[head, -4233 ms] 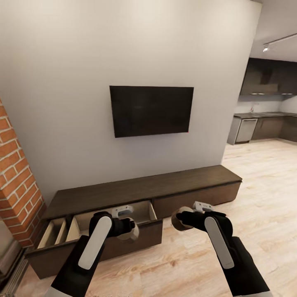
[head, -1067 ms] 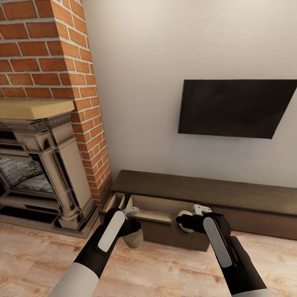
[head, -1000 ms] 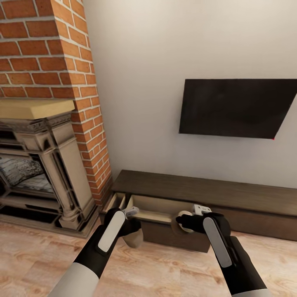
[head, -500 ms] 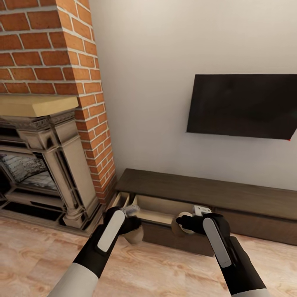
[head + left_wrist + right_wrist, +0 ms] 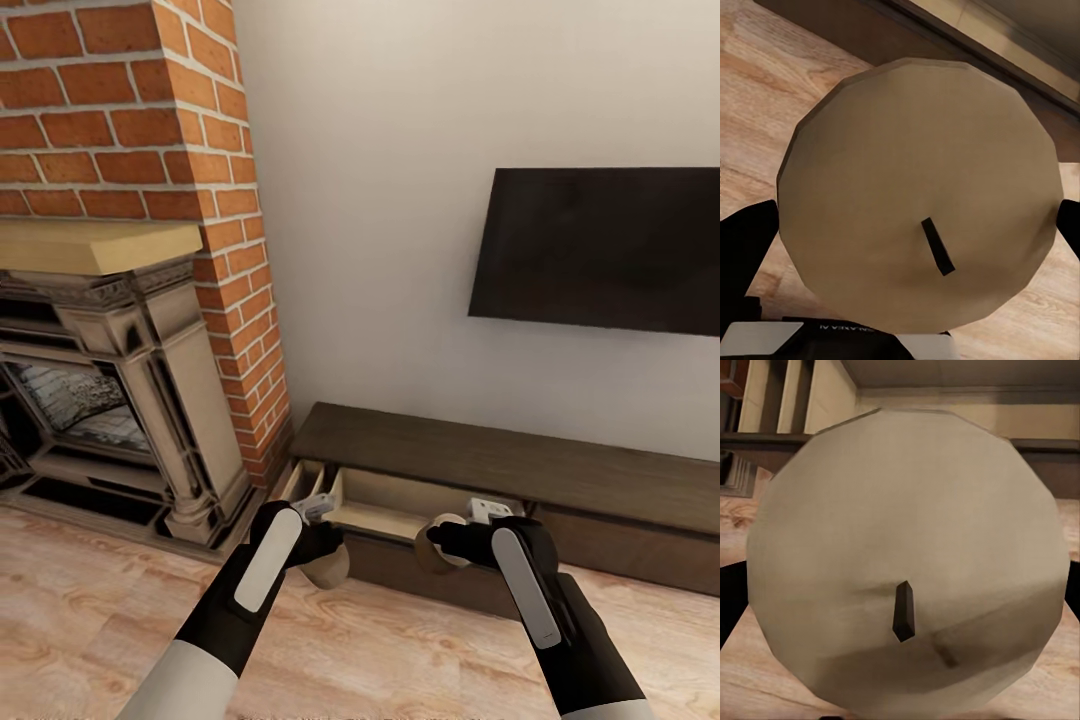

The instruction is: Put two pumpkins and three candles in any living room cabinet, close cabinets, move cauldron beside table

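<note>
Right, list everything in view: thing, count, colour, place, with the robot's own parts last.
candles: two, olive-tan with dark wicks, one in the left gripper, one in the right gripper
cabinet: one, dark brown, low along the wall under the television
open drawer: one, pale wood inside, at the cabinet's end by the fireplace, its wide compartment in front of the grippers
television: one, black, on the wall
fireplace: one, carved stone surround with tan mantel, under a red brick chimney
floor: light wood planks
left gripper: black, shut on a candle
right gripper: black, shut on a candle
</note>
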You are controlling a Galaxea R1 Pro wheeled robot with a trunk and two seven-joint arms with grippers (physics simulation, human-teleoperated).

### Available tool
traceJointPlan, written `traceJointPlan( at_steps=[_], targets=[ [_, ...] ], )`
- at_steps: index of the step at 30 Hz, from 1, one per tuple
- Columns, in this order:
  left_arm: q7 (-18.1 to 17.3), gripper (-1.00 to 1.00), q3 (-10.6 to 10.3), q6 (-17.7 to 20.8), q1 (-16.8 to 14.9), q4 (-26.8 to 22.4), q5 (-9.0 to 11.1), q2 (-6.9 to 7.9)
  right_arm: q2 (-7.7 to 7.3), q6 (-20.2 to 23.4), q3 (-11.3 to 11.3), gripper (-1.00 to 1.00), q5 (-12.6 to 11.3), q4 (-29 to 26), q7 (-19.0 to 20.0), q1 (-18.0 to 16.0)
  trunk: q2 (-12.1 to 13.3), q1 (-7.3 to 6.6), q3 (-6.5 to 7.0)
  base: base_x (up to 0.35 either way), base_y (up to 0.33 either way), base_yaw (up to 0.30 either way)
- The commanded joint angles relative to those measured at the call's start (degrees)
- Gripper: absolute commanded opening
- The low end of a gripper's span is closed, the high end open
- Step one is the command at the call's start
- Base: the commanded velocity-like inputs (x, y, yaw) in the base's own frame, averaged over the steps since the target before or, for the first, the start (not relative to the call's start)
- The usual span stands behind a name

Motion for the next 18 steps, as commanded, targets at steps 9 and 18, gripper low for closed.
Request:
traceJointPlan(
  at_steps=[9, 18],
  targets=[
    [0.68, -1.0, -0.05, 0.04, -0.05, 0.01, 0.54, 0.0, 0.0, 0.12, 0.03, -1.0, -0.61, -0.06, -0.58, -0.05, -0.07, 0.01, -0.9, 0.0, 0.0, 0.072],
    [0.73, -1.0, -0.05, 0.04, -0.05, 0.02, 0.54, 0.0, 0.0, 0.12, 0.03, -1.0, -0.61, -0.06, -0.57, -0.05, -0.07, 0.01, -1.73, 0.0, 0.0, 0.072]
  ],
)
